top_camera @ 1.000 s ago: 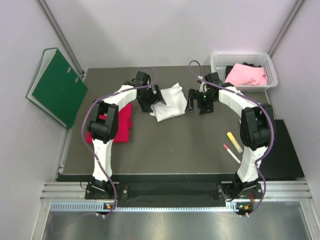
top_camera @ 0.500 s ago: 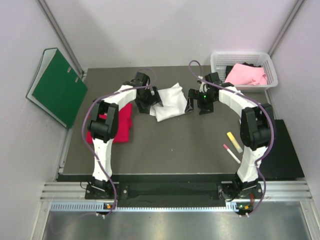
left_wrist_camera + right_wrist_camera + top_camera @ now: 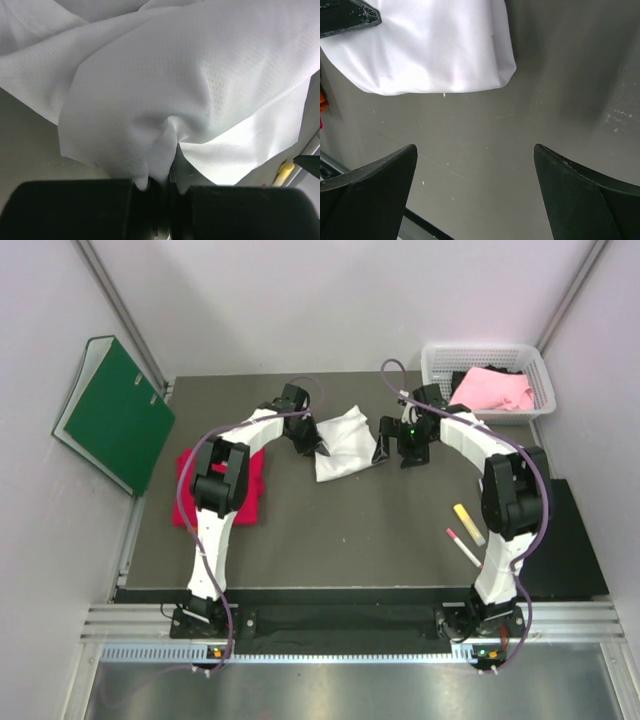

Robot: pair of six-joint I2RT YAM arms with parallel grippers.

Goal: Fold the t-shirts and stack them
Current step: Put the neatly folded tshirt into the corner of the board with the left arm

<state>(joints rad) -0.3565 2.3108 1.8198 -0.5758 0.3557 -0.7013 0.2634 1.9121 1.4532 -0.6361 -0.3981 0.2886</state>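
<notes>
Across the dark mat [image 3: 340, 530], my left gripper [image 3: 312, 443], clamped on an edge of the white t-shirt [image 3: 347, 440], has just closed on it, opposite my wide-open, empty right gripper [image 3: 385, 447], so I judge the fold unfinished.

The top camera hangs above and behind my bases and looks down on the whole table [image 3: 330, 530] from afar. The camera on my left pincer [image 3: 167, 187] looks along the fingers, so near that the white t-shirt [image 3: 200, 75] fills its frame. The one on my right pincer [image 3: 475, 150] faces down at the table, close, and catches that shirt's edge. All three views share the shirt.
</notes>
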